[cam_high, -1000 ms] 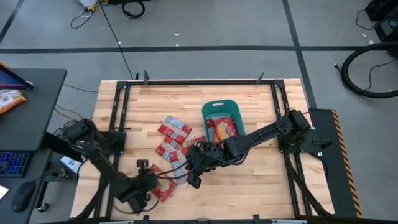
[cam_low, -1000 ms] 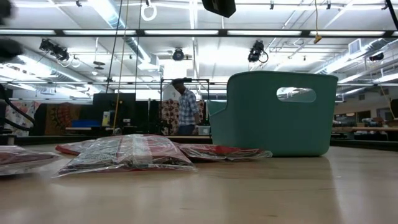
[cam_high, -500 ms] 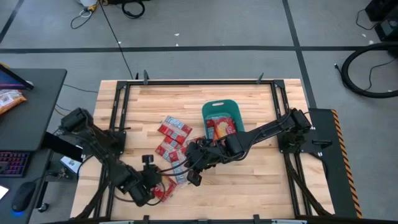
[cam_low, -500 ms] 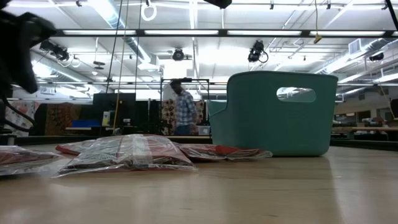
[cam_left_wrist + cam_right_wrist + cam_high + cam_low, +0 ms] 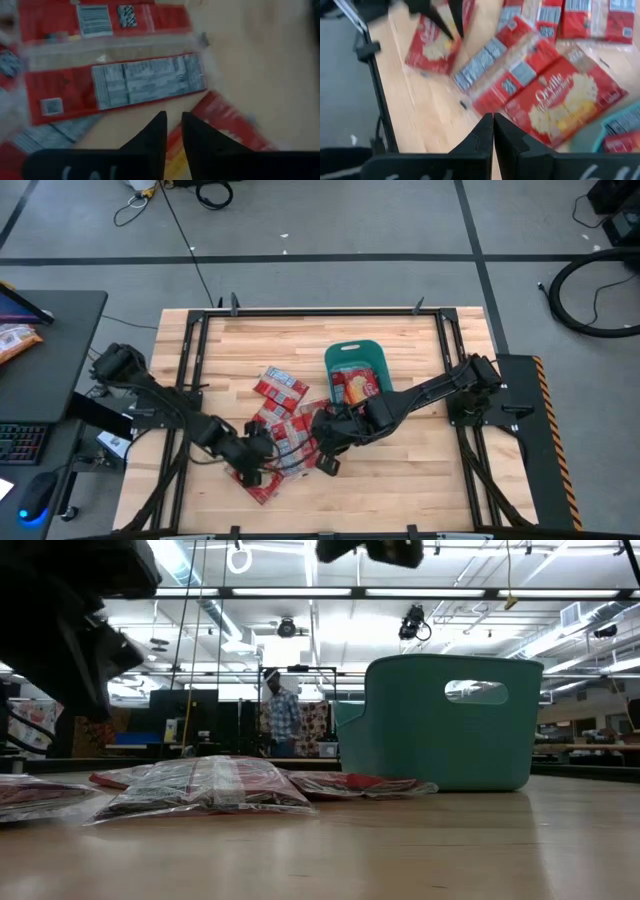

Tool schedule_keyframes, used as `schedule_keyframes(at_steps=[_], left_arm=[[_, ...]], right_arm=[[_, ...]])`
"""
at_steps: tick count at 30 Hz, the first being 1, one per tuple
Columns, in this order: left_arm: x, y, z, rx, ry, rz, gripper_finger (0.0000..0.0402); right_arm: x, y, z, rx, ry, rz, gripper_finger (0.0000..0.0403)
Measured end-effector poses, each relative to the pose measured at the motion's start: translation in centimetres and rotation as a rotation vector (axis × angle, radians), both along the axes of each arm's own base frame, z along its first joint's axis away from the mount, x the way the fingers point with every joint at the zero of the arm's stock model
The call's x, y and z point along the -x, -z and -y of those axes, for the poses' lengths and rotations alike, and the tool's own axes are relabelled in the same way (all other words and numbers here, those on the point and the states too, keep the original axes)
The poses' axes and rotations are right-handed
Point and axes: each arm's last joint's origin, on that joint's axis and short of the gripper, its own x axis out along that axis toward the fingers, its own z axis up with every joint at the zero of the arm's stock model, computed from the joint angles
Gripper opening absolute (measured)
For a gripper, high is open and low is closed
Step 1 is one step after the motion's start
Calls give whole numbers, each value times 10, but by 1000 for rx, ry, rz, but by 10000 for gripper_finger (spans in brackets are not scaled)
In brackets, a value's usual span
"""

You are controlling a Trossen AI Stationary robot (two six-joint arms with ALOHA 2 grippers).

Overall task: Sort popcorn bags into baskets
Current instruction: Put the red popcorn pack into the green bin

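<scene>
Several popcorn bags [image 5: 279,418] lie scattered flat on the wooden table [image 5: 420,480], spreading from the middle toward the near left. Just right of them stands the teal basket [image 5: 372,353], upright, with at least one red packet already lying inside it. From table height the basket's handle cutout faces the room, and the packets rest in a low, crinkled heap to its left.

Both arms reach in over the heap. The left gripper [image 5: 262,463] hangs at the near-left edge of the spread, above a packet at the near end; its jaws stand only a narrow gap apart, with nothing between them that I can make out, and the bags beneath lie label side up. The right gripper [image 5: 328,462] hovers near the middle of the table, just beside the packets, its jaws pressed closed together and empty.

A person [image 5: 281,722] stands far off in the room behind the table.
</scene>
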Motion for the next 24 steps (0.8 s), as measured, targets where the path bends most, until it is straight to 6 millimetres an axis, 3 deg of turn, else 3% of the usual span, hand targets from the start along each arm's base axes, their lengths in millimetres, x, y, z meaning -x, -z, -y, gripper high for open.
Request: schedule_keyframes(at_steps=[4,10,15,24], left_arm=[[11,0,-7,205,-97,103,51],[27,19,-23,319,-375,75,66],[22,20,-34,375,-474,75,106],[9,22,-56,587,-639,-35,180]], right_arm=[[3,-2,-3,30,-32,1,18],[2,-2,0,89,-32,15,18],[0,-1,0,140,-132,33,18],[-3,20,3,153,-262,28,18]])
